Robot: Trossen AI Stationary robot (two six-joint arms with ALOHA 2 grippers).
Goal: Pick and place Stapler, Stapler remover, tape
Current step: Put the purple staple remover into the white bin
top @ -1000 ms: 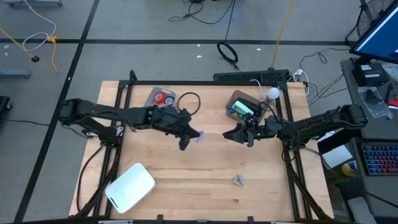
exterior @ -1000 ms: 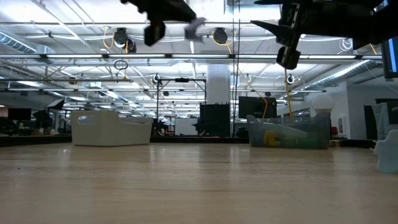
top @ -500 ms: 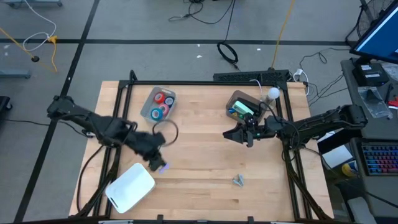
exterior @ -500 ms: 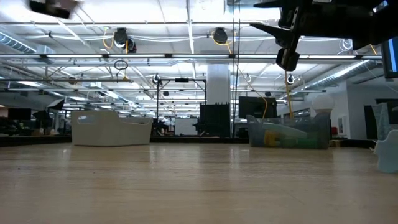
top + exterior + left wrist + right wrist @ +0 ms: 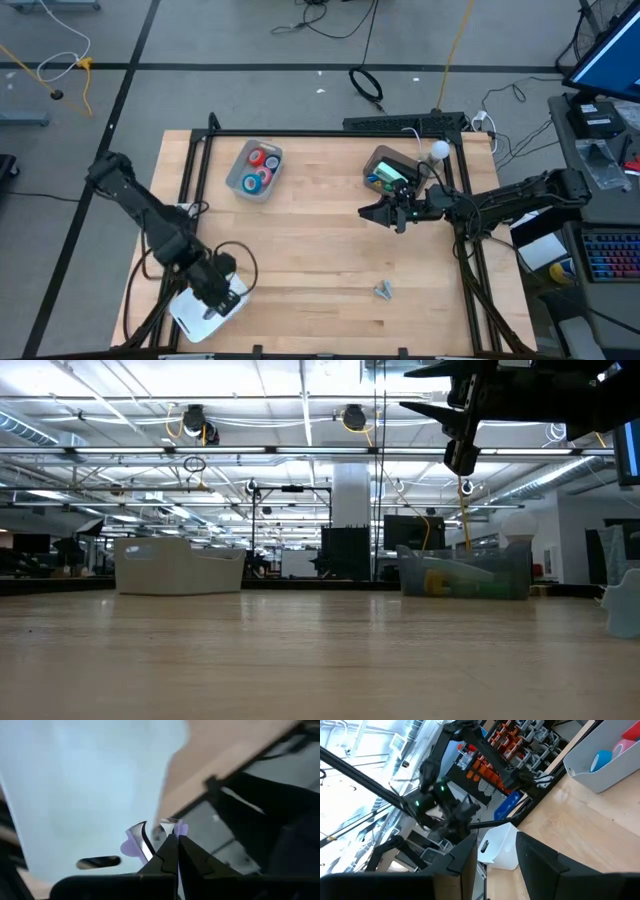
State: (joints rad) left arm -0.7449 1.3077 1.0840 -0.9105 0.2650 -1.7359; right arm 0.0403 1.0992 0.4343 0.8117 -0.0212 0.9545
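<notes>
In the lower left of the high view, the left gripper hung over a white smooth-walled bin, clenched on a small staple remover of curved metal claws with lilac plastic grips; its long axis could not be told. The right gripper, empty with its fingers apart, hovered right of centre. Round red and blue tape rolls lay in a grey tray at upper left.
</notes>
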